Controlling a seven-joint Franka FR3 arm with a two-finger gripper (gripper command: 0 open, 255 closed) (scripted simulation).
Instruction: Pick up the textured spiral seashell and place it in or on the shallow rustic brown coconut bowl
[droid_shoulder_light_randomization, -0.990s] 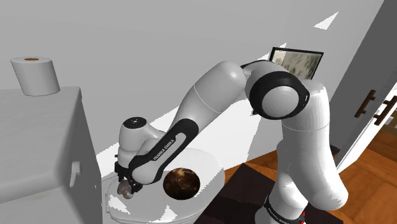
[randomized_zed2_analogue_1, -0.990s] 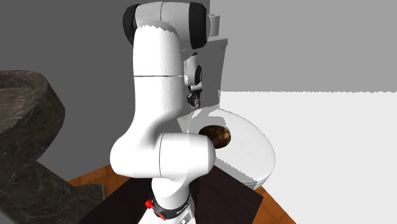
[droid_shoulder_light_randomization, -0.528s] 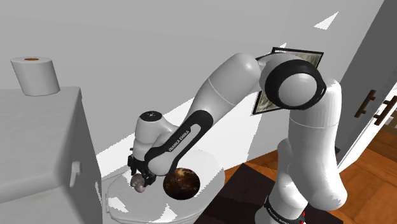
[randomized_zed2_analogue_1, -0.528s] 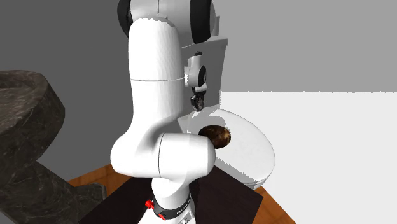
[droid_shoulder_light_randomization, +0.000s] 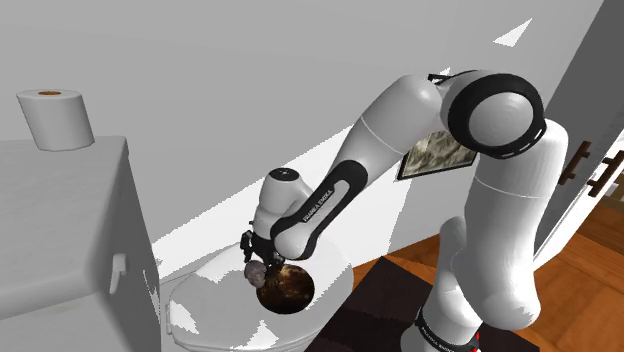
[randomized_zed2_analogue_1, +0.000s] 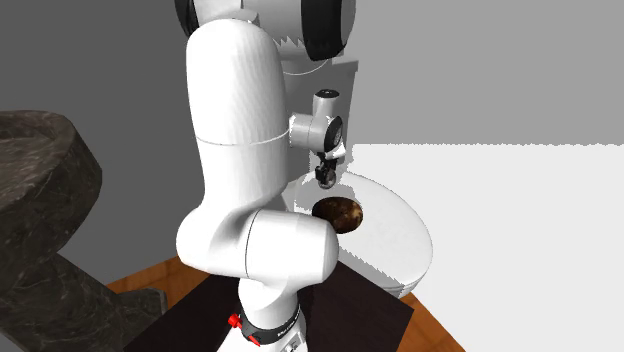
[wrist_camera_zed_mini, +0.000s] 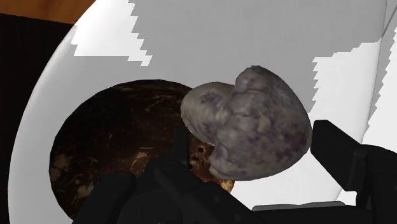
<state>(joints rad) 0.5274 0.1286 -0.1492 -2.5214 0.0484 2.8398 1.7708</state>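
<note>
On the closed white toilet lid (droid_shoulder_light_randomization: 332, 268), away from its tank-side edge, the dark brown coconut bowl (droid_shoulder_light_randomization: 286, 288) is sitting upright with its mottled hollow facing up. Just beside the bowl's rim on the tank side, the black gripper (droid_shoulder_light_randomization: 257, 268) is hanging with its fingers pointing down at the lid, and it is clamping the seashell (droid_shoulder_light_randomization: 256, 274) between them. In the wrist view the shell (wrist_camera_zed_mini: 254, 124) is showing as a rounded, pale grey lump with purplish blotches and a paler lip. One black finger (wrist_camera_zed_mini: 347, 162) is pressing its far side while the other is coming up against the side nearer the bowl (wrist_camera_zed_mini: 114, 149). From that view the shell is overlapping the bowl's rim, partly over the hollow and partly over the bare white lid (wrist_camera_zed_mini: 210, 44). In the second exterior view the gripper (randomized_zed2_analogue_1: 323, 181) is hanging clear above the bowl (randomized_zed2_analogue_1: 338, 211), a gap showing between them, so the shell is touching neither bowl nor lid (randomized_zed2_analogue_1: 400, 235). The white arm is arching over from the stand and reaching down toward the lid. A toilet roll (droid_shoulder_light_randomization: 56, 119) is standing on the grey tank (droid_shoulder_light_randomization: 60, 220) at the shoulder view's left. A framed picture (droid_shoulder_light_randomization: 432, 153) is hanging on the wall behind the arm.
</note>
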